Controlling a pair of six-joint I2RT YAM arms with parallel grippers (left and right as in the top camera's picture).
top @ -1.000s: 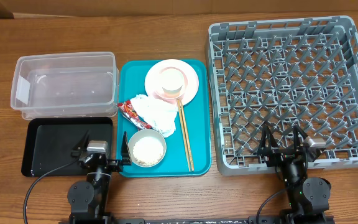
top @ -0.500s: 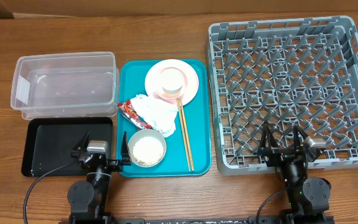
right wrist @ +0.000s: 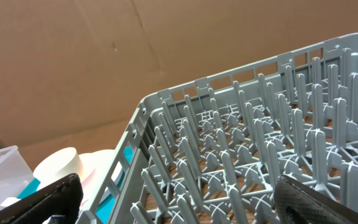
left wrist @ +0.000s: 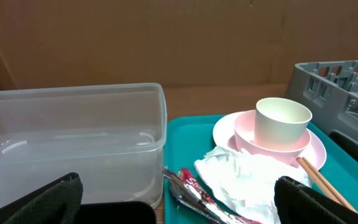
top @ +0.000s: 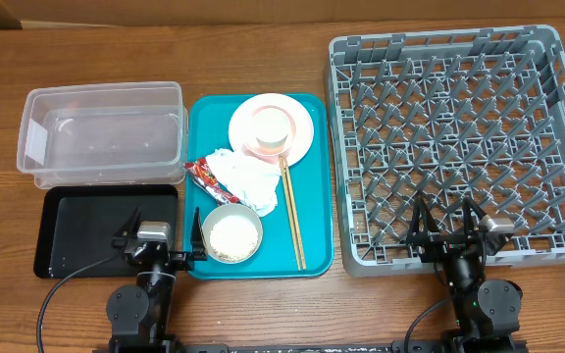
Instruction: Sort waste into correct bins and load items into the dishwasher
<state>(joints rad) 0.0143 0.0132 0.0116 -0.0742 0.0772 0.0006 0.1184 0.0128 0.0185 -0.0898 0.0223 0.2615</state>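
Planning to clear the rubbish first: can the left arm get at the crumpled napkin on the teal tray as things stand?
Probably yes: the left pincer is open and empty, and the crumpled napkin lies uncovered just beyond the bowl of rice.

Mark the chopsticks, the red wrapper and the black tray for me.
chopsticks (top: 292, 211): overhead view, midway along the pair.
red wrapper (top: 202, 177): overhead view, on its shiny middle, left of the napkin.
black tray (top: 81, 230): overhead view, on its bare floor.
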